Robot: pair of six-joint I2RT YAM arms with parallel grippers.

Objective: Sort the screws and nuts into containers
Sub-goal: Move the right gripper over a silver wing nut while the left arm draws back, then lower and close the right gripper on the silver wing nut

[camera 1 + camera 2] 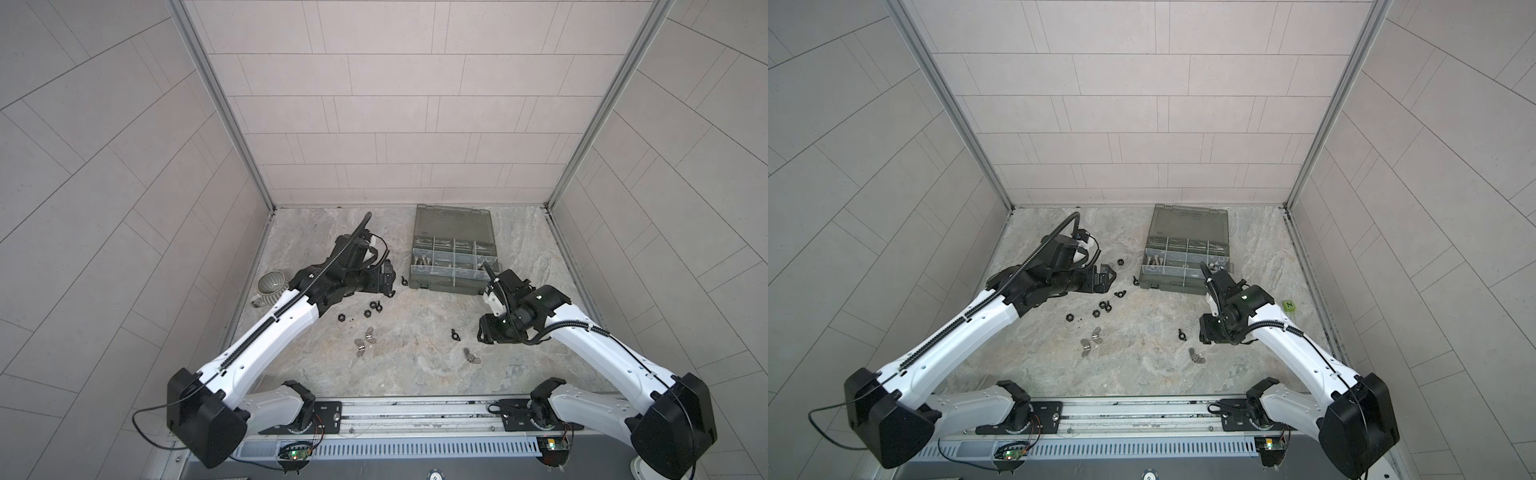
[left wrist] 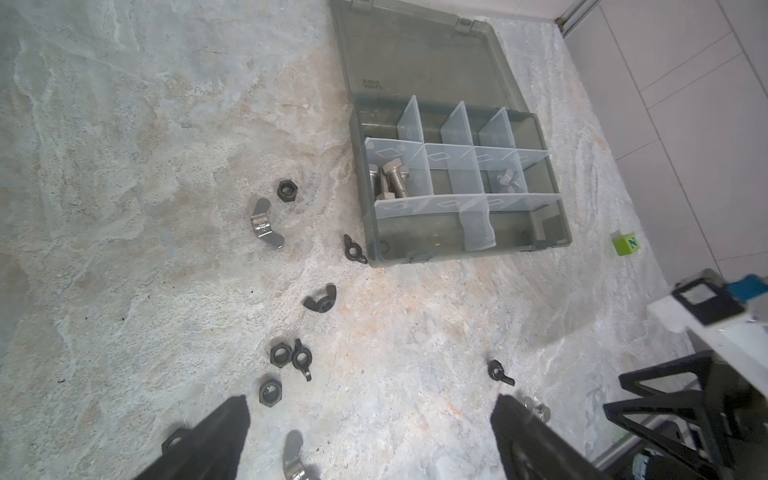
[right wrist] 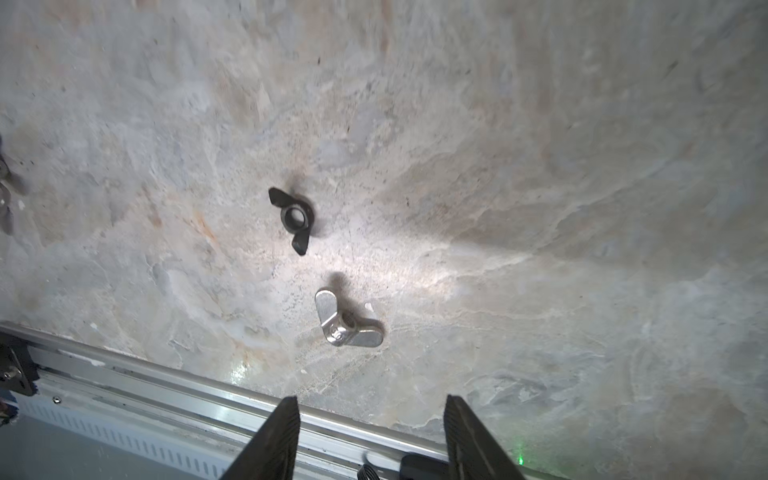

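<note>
The grey organizer box (image 1: 444,286) lies open at the back right, its containers split by clear dividers. Silver screws (image 2: 390,178) lie in one compartment and small silver nuts (image 2: 507,180) in another. Black hex nuts (image 1: 368,313), silver wing nuts (image 1: 365,337) and black wing nuts (image 2: 320,298) are scattered on the marble top. My left gripper (image 2: 370,415) hovers open over the left cluster, left of the box. My right gripper (image 3: 372,411) points down near the front, jaws apart with nothing between them. A black wing nut (image 3: 293,218) and a silver wing nut (image 3: 345,324) lie ahead of it.
A ribbed mug (image 1: 272,284) stands at the far left beside the left arm. A small green cube (image 1: 1288,305) sits right of the box. The metal rail (image 3: 166,386) runs along the front edge. Tiled walls close in the sides and back.
</note>
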